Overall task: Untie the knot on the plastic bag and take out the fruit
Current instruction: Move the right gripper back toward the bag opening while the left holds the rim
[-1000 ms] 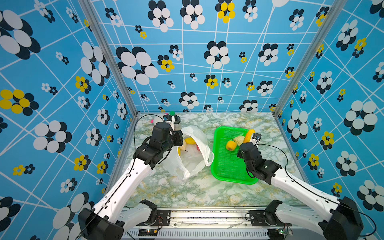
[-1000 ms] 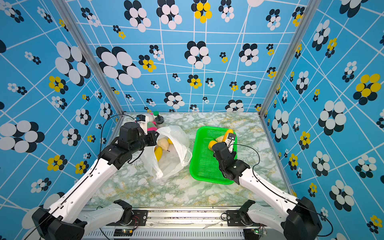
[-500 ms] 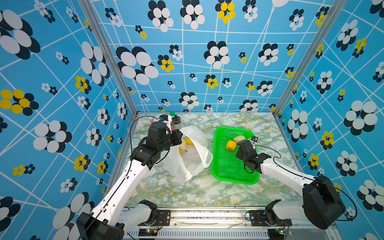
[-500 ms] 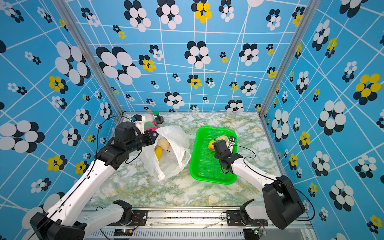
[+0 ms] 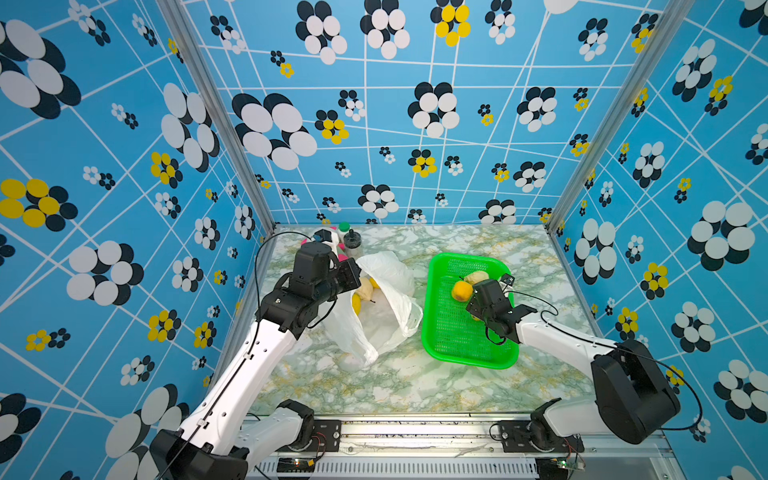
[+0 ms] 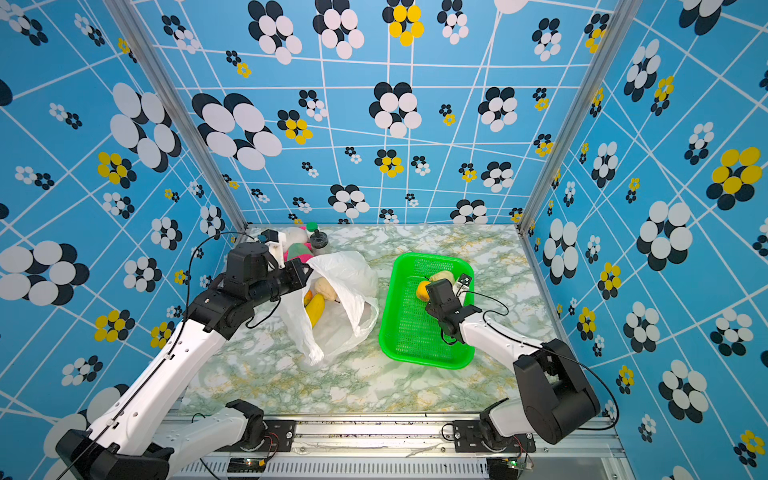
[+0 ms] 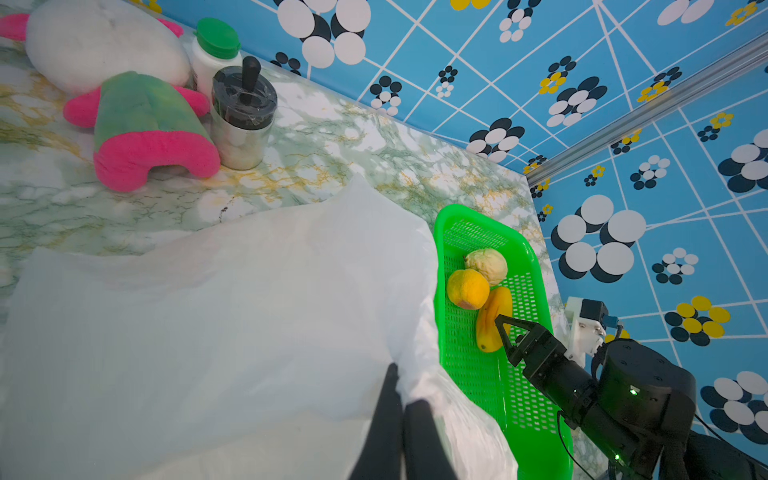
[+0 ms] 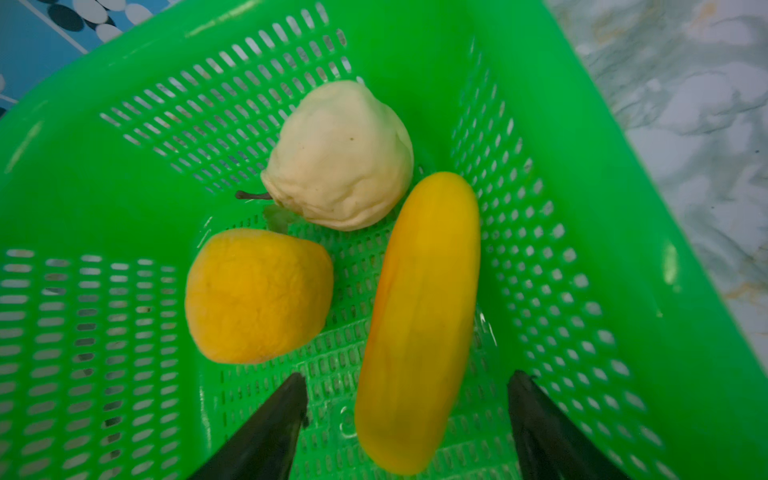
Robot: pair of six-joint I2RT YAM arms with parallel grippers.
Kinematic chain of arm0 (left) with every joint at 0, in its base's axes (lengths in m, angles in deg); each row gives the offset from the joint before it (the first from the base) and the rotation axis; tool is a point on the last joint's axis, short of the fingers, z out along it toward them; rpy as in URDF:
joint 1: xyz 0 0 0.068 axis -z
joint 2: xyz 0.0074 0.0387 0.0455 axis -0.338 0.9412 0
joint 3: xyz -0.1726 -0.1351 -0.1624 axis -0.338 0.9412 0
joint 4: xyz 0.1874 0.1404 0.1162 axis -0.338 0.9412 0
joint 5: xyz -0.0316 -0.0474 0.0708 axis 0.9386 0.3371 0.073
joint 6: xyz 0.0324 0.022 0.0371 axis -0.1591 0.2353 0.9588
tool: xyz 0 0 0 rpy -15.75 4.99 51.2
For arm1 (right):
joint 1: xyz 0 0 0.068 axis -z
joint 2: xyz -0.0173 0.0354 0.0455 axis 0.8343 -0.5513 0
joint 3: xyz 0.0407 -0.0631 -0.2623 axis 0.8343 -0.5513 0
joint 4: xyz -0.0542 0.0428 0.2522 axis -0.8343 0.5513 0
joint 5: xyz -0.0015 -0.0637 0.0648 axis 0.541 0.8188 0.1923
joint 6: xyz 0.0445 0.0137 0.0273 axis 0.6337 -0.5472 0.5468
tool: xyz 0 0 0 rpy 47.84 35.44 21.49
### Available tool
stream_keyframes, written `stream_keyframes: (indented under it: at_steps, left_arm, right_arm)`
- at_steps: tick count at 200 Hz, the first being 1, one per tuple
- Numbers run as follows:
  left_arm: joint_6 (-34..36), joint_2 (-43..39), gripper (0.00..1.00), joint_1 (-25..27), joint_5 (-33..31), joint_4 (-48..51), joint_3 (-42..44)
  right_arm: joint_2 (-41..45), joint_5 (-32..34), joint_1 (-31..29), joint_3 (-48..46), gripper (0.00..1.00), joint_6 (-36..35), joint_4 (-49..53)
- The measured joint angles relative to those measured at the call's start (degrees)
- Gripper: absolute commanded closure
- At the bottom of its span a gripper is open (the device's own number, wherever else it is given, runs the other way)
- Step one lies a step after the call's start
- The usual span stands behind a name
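Observation:
The white plastic bag [image 5: 386, 307] lies left of centre in both top views with its mouth gaping open; no knot shows. My left gripper [image 7: 401, 399] is shut on the bag's rim and holds it up. Inside the bag [image 6: 345, 286] are two yellow fruits [image 6: 314, 309] and a cream fruit [image 6: 325, 287]. My right gripper [image 8: 406, 376] stands open low in the green basket [image 5: 457, 353]. A long yellow fruit [image 8: 419, 316] lies loose between its fingers. Next to it rest an orange fruit [image 8: 257, 295] and a cream bumpy fruit [image 8: 340, 156].
A pink, green and white plush toy [image 7: 141, 124], a white bottle with a green cap [image 7: 214, 54] and a metal canister with a black lid [image 7: 243, 120] crowd the back left corner. Patterned walls close three sides.
My right gripper has opened and let go of the long yellow fruit, which now lies in the basket. The left gripper still holds the bag's rim and has barely moved.

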Motion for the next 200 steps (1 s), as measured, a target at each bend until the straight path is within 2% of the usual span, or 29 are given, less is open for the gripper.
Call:
stream_keyframes:
  at_steps: [54,70,85,96,130,200]
  left_arm:
    - [0.5,0.5,1.0,0.0,2.1,-0.1,-0.9]
    - [0.7,0.5,1.0,0.0,2.2,-0.3,-0.9]
    - [1.1,0.4,1.0,0.0,2.2,-0.7,-0.5]
    - [1.1,0.4,1.0,0.0,2.2,-0.7,-0.3]
    - [1.5,0.5,1.0,0.0,2.1,-0.7,-0.2]
    - [1.6,0.6,1.0,0.0,1.9,-0.7,-0.2]
  right_arm:
    - [11.3,-0.3,-0.2,-3.4,0.17,-0.3,0.2]
    - [15.8,-0.2,-1.4,-3.4,0.21,-1.1,0.1]
    - [19.8,-0.1,-4.0,-3.7,0.32,-2.5,-0.7]
    - [22.8,0.1,-7.3,-4.2,0.4,-3.9,-1.8]
    - [28.2,1.7,-20.4,-5.6,0.5,-10.9,-8.4]
    - [24.8,1.1,-43.0,-6.5,0.52,-32.8,-27.2]
